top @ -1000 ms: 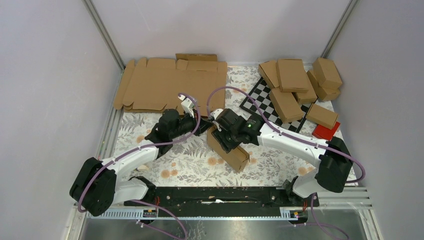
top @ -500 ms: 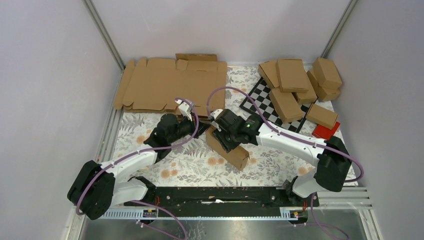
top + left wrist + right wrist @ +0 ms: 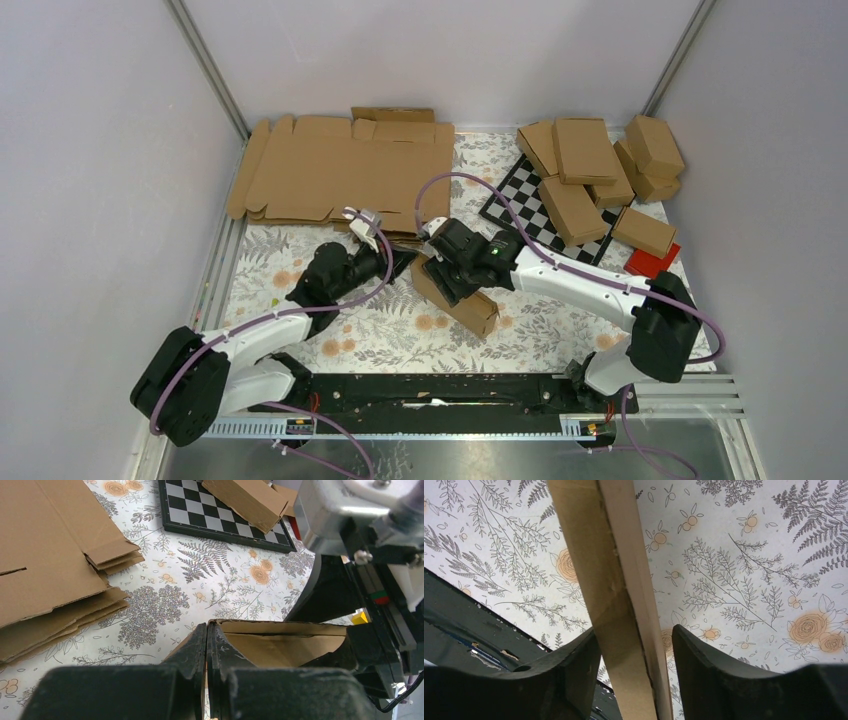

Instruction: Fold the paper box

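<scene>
Brown paper box (image 3: 455, 293) sits between the right pincer's (image 3: 447, 283) fingers, apparently gripped. Left pincer (image 3: 403, 262), pressed together, should push the open end flap in squarely.

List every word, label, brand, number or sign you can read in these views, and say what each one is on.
None can be read.
The paper box, the stack of flat cardboard blanks and the folded cartons are plain brown, unprinted.
The chequered board shows only black and white squares.
The tablecloth has a flower and fern print, no lettering.
The red and green marks on the right arm are coloured patches without text.
</scene>
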Motion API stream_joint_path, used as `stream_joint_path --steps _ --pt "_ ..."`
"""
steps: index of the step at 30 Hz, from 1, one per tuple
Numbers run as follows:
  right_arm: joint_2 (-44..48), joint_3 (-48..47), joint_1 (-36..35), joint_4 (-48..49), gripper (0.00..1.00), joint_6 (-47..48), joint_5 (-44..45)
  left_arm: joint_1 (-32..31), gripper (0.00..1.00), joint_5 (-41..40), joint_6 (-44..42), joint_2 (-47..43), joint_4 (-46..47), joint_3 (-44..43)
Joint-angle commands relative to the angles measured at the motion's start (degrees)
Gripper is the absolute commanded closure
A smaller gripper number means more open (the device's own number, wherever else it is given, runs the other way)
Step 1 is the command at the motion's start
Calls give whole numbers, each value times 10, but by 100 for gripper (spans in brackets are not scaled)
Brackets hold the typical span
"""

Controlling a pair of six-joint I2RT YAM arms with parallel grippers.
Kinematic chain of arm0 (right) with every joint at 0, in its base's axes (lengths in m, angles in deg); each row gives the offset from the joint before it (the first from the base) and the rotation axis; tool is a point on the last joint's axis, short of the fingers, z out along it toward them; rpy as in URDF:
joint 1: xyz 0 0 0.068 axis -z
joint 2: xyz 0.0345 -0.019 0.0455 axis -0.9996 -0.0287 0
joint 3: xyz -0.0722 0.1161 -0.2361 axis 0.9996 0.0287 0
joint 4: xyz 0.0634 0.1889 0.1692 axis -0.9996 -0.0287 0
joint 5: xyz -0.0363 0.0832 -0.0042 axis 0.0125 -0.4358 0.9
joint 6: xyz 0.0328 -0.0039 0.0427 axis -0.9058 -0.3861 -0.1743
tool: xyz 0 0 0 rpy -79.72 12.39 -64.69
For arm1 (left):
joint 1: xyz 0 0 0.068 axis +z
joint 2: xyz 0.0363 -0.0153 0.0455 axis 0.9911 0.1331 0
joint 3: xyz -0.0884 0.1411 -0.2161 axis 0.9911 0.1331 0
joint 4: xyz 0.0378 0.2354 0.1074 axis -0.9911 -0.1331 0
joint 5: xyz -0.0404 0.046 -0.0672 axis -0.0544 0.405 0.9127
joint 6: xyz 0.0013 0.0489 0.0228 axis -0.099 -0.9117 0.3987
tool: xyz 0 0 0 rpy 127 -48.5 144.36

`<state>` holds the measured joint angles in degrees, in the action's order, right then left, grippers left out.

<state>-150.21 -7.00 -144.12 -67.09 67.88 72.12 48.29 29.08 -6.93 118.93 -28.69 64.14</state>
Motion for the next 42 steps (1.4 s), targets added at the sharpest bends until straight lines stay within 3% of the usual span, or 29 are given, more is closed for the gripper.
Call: stream_joint_path --steps 1,12,24,35,42 --pt "8 -8 5 -3 35 -18 19 -5 100 -20 -5 -8 36 33" --pt "73 38 32 -4 20 -44 13 -16 100 -32 6 6 71 51" --pt "148 63 49 -38 10 -73 -9 -73 100 -137 -1 16 117 77" --pt "226 72 72 -132 19 -165 8 -95 100 -169 -5 31 120 73" --pt "263 109 74 -145 41 -196 23 -99 100 -186 -12 18 98 67"
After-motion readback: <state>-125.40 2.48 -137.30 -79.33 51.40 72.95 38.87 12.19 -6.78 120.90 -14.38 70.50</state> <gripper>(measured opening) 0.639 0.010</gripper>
